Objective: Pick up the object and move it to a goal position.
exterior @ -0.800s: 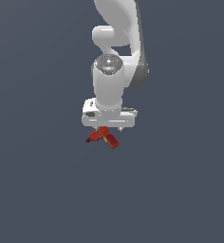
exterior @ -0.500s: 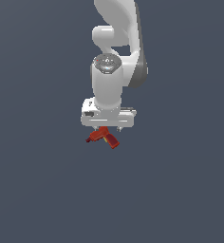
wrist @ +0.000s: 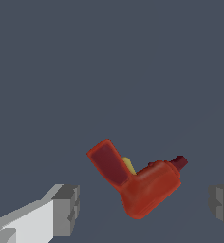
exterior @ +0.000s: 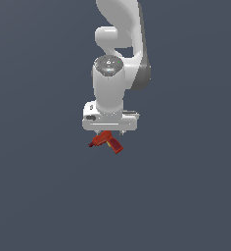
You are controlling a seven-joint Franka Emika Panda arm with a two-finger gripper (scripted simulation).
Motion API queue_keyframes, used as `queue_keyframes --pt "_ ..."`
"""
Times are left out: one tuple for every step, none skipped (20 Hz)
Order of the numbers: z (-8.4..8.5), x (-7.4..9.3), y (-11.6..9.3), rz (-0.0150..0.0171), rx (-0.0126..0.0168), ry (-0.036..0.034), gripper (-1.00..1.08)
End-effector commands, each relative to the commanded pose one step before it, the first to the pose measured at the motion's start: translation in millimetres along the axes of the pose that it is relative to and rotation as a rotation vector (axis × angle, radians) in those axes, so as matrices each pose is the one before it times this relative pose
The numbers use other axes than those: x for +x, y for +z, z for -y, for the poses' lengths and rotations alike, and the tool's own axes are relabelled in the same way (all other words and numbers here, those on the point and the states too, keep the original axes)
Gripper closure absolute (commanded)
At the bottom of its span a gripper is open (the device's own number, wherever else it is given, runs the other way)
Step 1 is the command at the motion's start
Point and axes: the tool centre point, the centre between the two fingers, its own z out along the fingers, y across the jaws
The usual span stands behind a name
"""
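Wrist view, from one finger across to the other: my white finger with its grey pad (wrist: 66,210) stands well off the red drill-shaped object (wrist: 141,187), bare grey ground between them. The object lies between my fingers, flat handle angled away, maroon nose pointing toward my other pad (wrist: 221,205), with another open gap there. My jaws are wide, touching nothing. In the exterior view my gripper (exterior: 109,133) hangs directly over the object (exterior: 106,141), flat grey ground open all around it.
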Motion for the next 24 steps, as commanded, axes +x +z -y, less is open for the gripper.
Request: queue_keyframes --pt "0.02 -0.57 2.53 0.00289 -0.00131 -0.01837 -1.00" --pt "0.02 -0.28 1.39 0.00151 -0.00075 -0.01070 -1.00" --pt "0.00 -0.33 1.56 0.00171 -0.00081 -0.01209 -1.00" --pt "0.04 -0.36 1.74 0.00191 -0.00087 -0.01351 -1.00" --pt "0.03 -0.40 1.92 0.00212 -0.00092 -0.01493 -1.00" --pt "0.06 -0.44 2.11 0.00234 -0.00095 -0.01638 -1.00" --pt "0.08 -0.48 2.29 0.00255 -0.00097 -0.01787 -1.00" --pt "0.11 -0.52 2.49 0.00278 -0.00098 -0.01938 -1.00" --pt "0.13 -0.56 2.68 0.00300 -0.00096 -0.02090 -1.00" --pt "0.17 -0.60 2.87 0.00322 -0.00093 -0.02243 -1.00" --pt "0.21 -0.64 3.06 0.00344 -0.00087 -0.02396 -1.00" --pt "0.26 -0.67 3.25 0.00365 -0.00079 -0.02551 -1.00" --pt "0.30 -0.71 3.43 0.00386 -0.00069 -0.02703 -1.00" --pt "0.37 -0.74 3.62 0.00406 -0.00057 -0.02859 -1.00" --pt "0.43 -0.76 3.76 0.00420 -0.00041 -0.02977 -1.00" --pt "0.47 -0.75 3.76 0.00418 -0.00023 -0.02987 -1.00" --pt "0.52 -0.73 3.75 0.00414 -0.00005 -0.02990 -1.00" --pt "0.56 -0.72 3.75 0.00409 0.00013 -0.02992 -1.00" --pt "0.60 -0.70 3.74 0.00404 0.00030 -0.02994 -1.00" --pt "0.65 -0.67 3.73 0.00398 0.00047 -0.02997 -1.00" --pt "0.69 -0.65 3.72 0.00391 0.00064 -0.02998 -1.00" --pt "0.73 -0.62 3.71 0.00383 0.00080 -0.03000 -1.00" --pt "0.77 -0.60 3.70 0.00375 0.00096 -0.03002 -1.00" --pt "0.81 -0.57 3.69 0.00366 0.00112 -0.03004 -1.00"
